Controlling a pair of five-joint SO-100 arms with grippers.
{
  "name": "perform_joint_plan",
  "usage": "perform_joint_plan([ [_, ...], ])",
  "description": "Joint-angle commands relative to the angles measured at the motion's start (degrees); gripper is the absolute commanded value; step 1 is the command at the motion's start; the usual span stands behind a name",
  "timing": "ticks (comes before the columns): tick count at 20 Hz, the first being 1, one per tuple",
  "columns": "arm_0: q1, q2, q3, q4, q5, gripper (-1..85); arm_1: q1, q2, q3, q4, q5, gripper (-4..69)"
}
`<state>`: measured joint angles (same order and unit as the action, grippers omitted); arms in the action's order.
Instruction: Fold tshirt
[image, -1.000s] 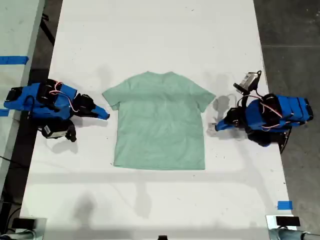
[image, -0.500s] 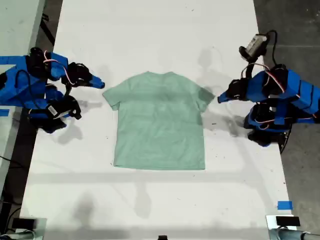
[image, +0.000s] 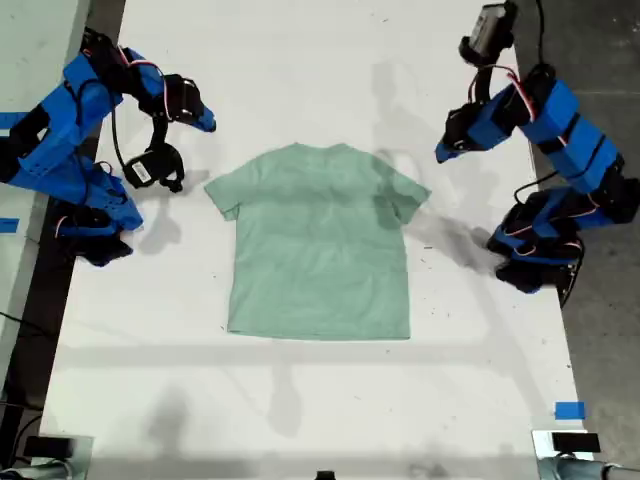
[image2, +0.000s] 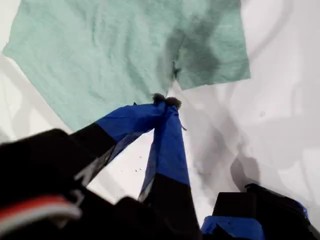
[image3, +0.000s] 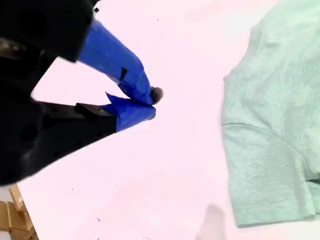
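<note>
Starting from the exterior view's left, our second gripper (image: 205, 125) hangs above the bare white table (image: 320, 60), near the sleeve of the tshirt (image: 320, 245) but apart from it. In the second wrist view its blue fingertips (image3: 152, 104) meet at the ends and hold nothing.

The tshirt lies flat in the middle of the table, back up. Its long axis runs from the exterior view's top to its bottom: the collar points to the top and the straight hem to the bottom, with both short sleeves spread out to the sides. The cloth is plain pale mint green, without print, with only soft wrinkles. A dark shadow falls on the sleeve at the exterior view's right.

At the exterior view's right, our first gripper (image: 440, 155) hovers close to that shadowed sleeve. In the first wrist view its jaws (image2: 166, 101) are pressed together and empty.

Each wrist view cuts the tshirt (image2: 125, 45) off. The second wrist view shows only part of the collar and one sleeve (image3: 275, 125). We cannot judge from the pictures how high each gripper is.
</note>
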<state>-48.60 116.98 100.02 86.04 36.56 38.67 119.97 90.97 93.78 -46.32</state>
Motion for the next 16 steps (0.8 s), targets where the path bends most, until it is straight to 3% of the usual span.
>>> perform_joint_plan([
  [1,-0.6,0.4,-1.2,0.4,0.7,0.6,2.5,-1.9,-4.7,0.3,-3.0,-1.0],
  [3,-0.5,1.3,1.8,-0.4,0.5,0.9,3.4,-2.9,-3.6,-0.3,-4.9,5.7],
  [4,-0.5,1.7,3.1,-0.9,0.4,1.1,3.7,-2.8,-2.5,-1.3,-6.2,12.6],
  [5,-0.4,2.2,4.3,-1.2,0.4,2.0,3.7,-2.8,-1.4,-2.5,-8.1,25.4],
  [6,-0.4,2.5,5.4,-1.6,0.4,3.2,4.0,-3.0,0.1,-3.8,-9.6,28.3],
  [9,0.3,2.8,7.0,-2.2,0.2,3.2,5.8,-3.0,8.3,-9.2,-12.6,32.3],
  [16,2.1,3.0,7.1,-2.6,-1.1,2.9,13.0,-4.3,30.4,-30.3,-20.2,32.6],
])
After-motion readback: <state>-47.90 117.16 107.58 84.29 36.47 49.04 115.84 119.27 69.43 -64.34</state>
